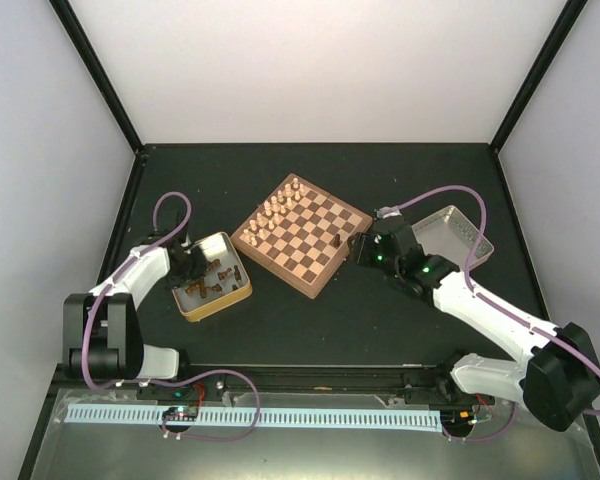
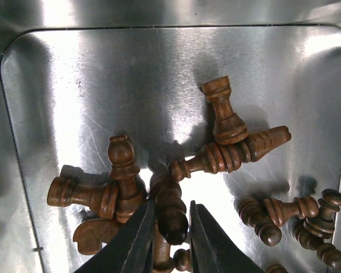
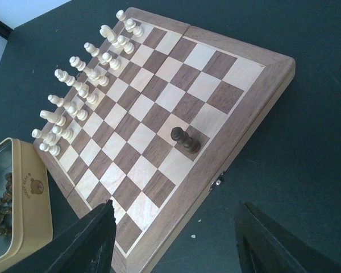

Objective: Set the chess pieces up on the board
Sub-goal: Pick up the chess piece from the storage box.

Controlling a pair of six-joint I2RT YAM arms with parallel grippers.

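Left gripper [image 2: 171, 211], inside shallow metal tin [image 2: 102, 85] of tiny dark brown wooden chess pieces [image 2: 227, 153], pinches one lying chessman [image 2: 169, 196]; square checkered wooden board [image 3: 187, 105] holds one upright dark piece [image 3: 184, 138]; right gripper [image 3: 173, 239] beside it gapes, empty.

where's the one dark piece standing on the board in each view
top: dark piece on the board's right edge row
left wrist: not in it
right wrist: middle, beside the board's rim
shared: the tin, in all three
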